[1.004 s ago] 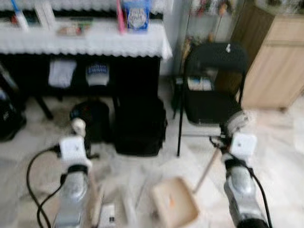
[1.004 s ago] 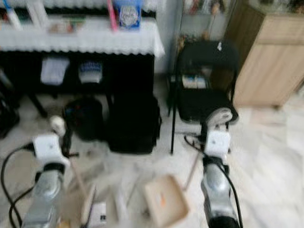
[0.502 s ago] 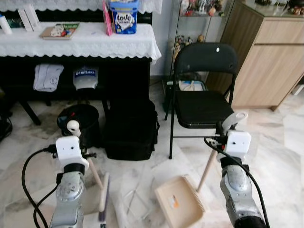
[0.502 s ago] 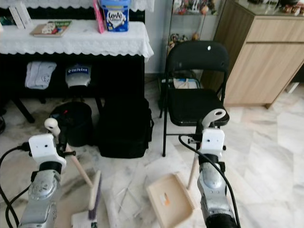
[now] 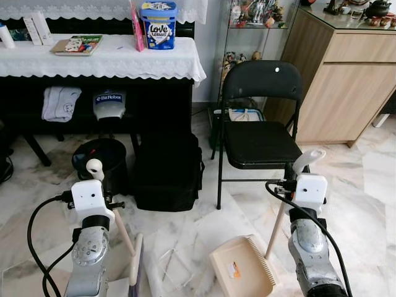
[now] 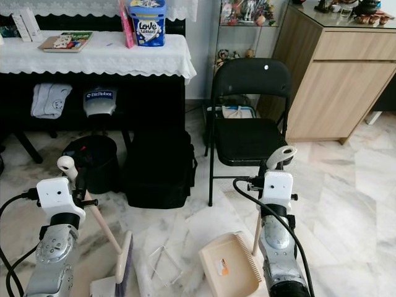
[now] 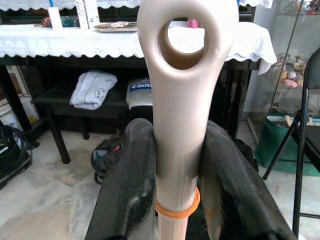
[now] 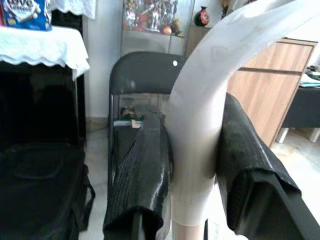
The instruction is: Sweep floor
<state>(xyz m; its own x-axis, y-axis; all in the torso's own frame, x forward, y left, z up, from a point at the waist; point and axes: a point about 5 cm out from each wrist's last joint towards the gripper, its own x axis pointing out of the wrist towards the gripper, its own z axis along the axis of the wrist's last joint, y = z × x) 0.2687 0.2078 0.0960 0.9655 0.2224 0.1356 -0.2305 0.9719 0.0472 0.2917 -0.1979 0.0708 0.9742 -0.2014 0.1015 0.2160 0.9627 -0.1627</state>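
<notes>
Compared with a moment ago, the beige plastic dustpan (image 5: 242,270) sits a little further to my right on the pale marble floor (image 5: 365,185), though my head camera has shifted too, so I cannot tell whether it really slid. My left gripper (image 7: 176,172) is clamped on the beige handle with the hanging hole of the broom (image 6: 105,230), which slants down toward 5 o'clock to its bristle head (image 6: 124,266) on the floor at 7 o'clock. My right gripper (image 8: 192,167) is closed around the dustpan's pale curved handle (image 8: 210,100); its stick runs down toward 7 o'clock to the tray at 6 o'clock. A black folding chair (image 5: 260,117) stands at 1 o'clock, a black bag (image 5: 167,170) at 11 o'clock beneath the white-clothed counter (image 5: 111,59).
</notes>
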